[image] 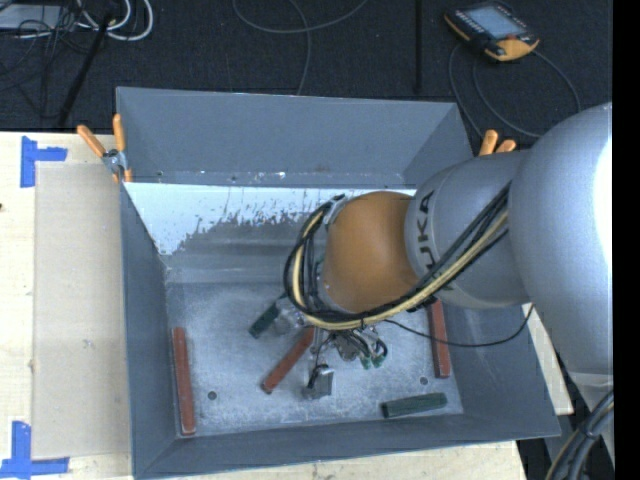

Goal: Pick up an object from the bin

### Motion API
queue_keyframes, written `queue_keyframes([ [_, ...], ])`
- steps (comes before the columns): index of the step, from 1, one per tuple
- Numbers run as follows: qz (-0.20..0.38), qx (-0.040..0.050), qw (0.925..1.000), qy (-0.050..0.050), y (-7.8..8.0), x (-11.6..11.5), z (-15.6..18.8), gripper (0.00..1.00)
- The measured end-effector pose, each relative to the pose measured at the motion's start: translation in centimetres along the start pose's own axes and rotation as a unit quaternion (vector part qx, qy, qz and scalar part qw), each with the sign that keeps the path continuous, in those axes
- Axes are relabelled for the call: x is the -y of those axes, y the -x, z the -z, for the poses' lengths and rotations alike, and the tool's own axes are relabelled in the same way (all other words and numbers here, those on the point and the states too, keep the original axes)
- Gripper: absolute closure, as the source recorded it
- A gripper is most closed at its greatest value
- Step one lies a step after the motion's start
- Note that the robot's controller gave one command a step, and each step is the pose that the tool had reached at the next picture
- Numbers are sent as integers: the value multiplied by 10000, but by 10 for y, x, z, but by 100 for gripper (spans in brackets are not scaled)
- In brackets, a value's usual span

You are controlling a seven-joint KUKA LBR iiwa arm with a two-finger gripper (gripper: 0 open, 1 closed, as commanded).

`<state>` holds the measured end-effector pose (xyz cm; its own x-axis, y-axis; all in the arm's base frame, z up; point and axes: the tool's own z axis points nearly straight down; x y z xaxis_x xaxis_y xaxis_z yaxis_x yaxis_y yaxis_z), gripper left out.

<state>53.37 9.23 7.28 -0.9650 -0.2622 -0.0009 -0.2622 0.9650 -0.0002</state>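
The grey bin [140, 298] holds three brown sticks [180, 378] and a dark green bar [413, 405]. The claw [305, 353] is down by the middle stick [285, 363] — wide or narrow, I cannot tell.

The arm [530, 218] is extended in from the right and angled downward. The orange wrist cover [365, 253] is looped by black and yellow cables [300, 273]. The gripper [322, 366] is carried low beneath the cover.

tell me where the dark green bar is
In the camera view the dark green bar lies flat on the bin floor at the lower right, below the reddish-brown stick by the right wall, right of the gripper.
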Motion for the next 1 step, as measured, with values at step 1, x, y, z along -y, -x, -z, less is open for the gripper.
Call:
queue_keyframes([
  [1,-130,1,9999,5,60,-28,-1,100],
])
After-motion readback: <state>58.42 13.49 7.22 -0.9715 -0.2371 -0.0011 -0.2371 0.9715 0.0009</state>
